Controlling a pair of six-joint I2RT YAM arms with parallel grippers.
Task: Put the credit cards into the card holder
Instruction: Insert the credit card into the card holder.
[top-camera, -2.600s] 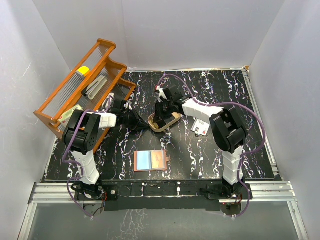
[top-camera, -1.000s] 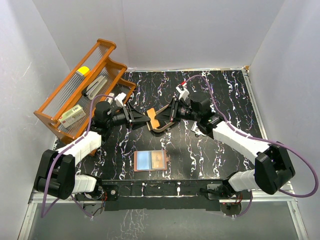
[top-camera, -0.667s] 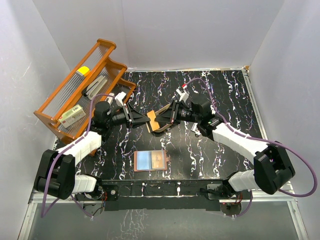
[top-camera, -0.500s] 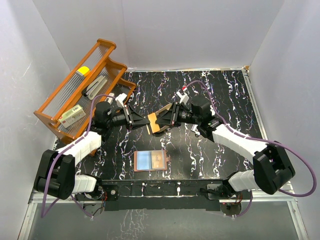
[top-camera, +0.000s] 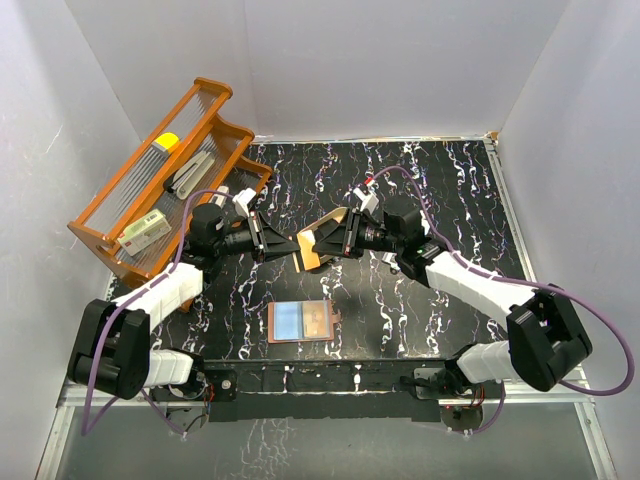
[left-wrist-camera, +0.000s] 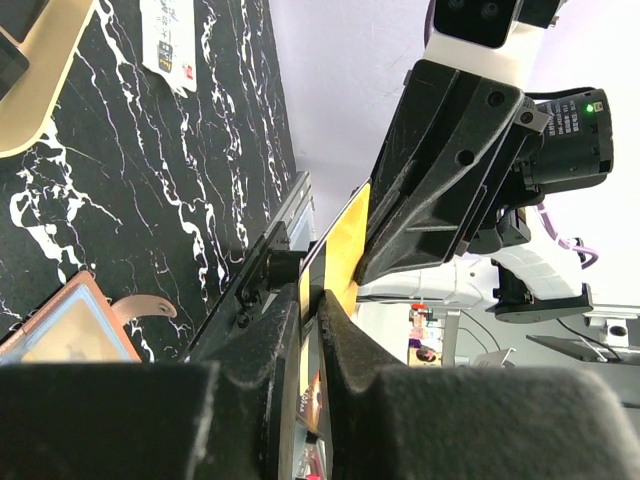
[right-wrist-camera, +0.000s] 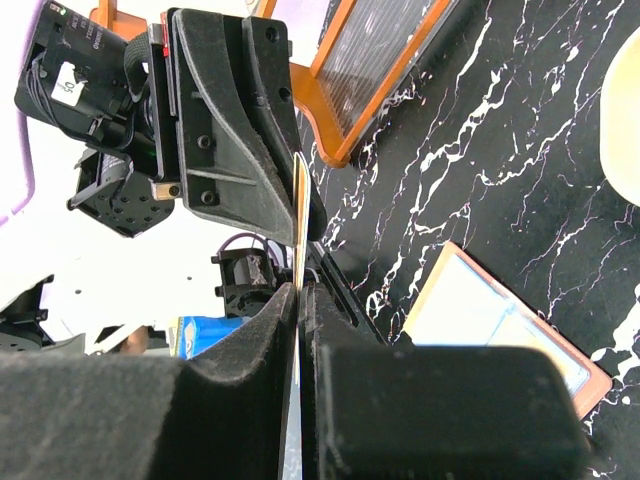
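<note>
Over the middle of the table (top-camera: 450, 180), on the top camera, I see the 2 arms reaching in toward each other with their tips almost meeting. The left gripper (top-camera: 288, 245) and the right gripper (top-camera: 328, 240) both have hold of the orange card (top-camera: 310, 250), which sits tilted between them, off the table. The card holder (top-camera: 300, 322) lies open and flat on the table nearer the arm bases, its inside showing pale blue and orange, well apart from both grippers. The orange wire rack (top-camera: 150, 190) stands at the far left.

On the left wrist camera, this arm's fingers (left-wrist-camera: 260, 380) are drawn in narrow onto the near part of the orange card, 1 on each face. The right gripper's black fingers clamp the card from the far side. Below I can make out a corner of the card holder, the tan tray (left-wrist-camera: 35, 95), and a white card (left-wrist-camera: 170, 40) lying on the table near that tray.

On the right wrist camera the orange card shows edge-on as a thin line pinched between this gripper's fingers (right-wrist-camera: 240, 370), with the left gripper closed on it from the opposite side. The open card holder lies on the table below at the right, and part of the rack shows at the top.
</note>
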